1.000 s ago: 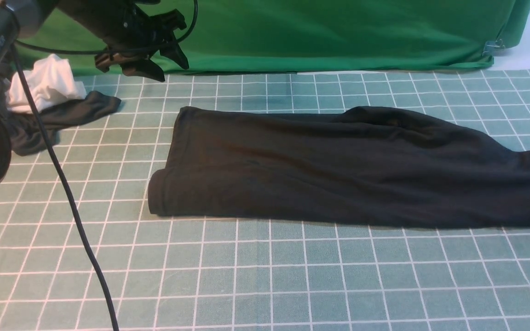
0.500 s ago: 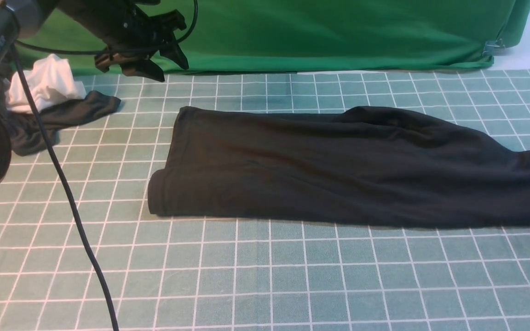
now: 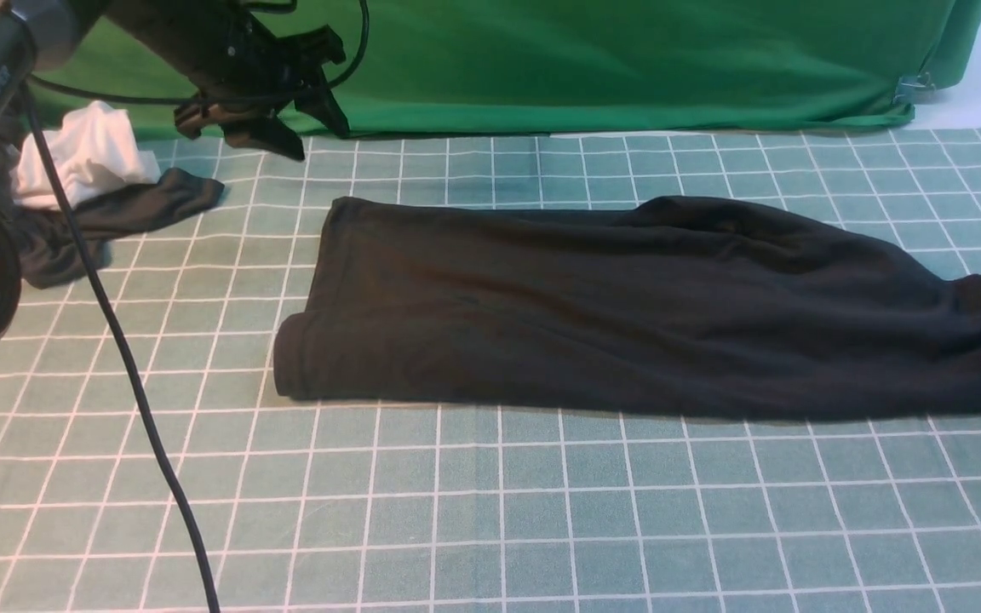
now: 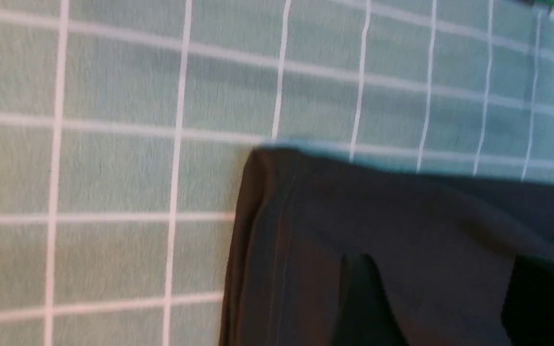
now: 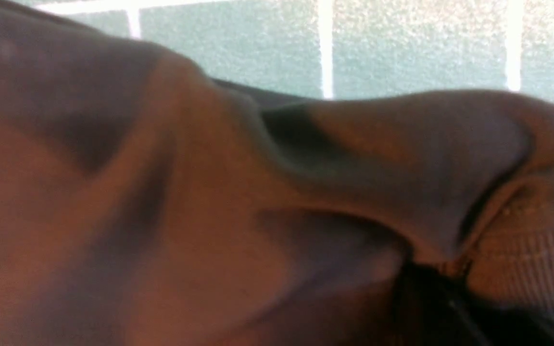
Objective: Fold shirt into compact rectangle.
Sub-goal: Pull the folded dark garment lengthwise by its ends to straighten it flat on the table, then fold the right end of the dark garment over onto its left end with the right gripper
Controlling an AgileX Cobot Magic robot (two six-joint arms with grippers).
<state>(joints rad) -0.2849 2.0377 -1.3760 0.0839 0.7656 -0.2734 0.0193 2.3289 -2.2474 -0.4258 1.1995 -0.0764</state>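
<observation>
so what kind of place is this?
Most likely a robot lab bench set up for recording, not a home. The table is covered with a teal grid cloth, a green backdrop is clipped up behind it, and a black shirt is laid out on the table.

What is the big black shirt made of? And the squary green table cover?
The shirt looks like soft, matte knit cloth, maybe cotton: it slumps in rounded folds, and up close a ribbed, stitched edge shows. The table cover looks like thin, matte printed cloth, lying flat with faint creases. Which fibre, I cannot tell.
</observation>
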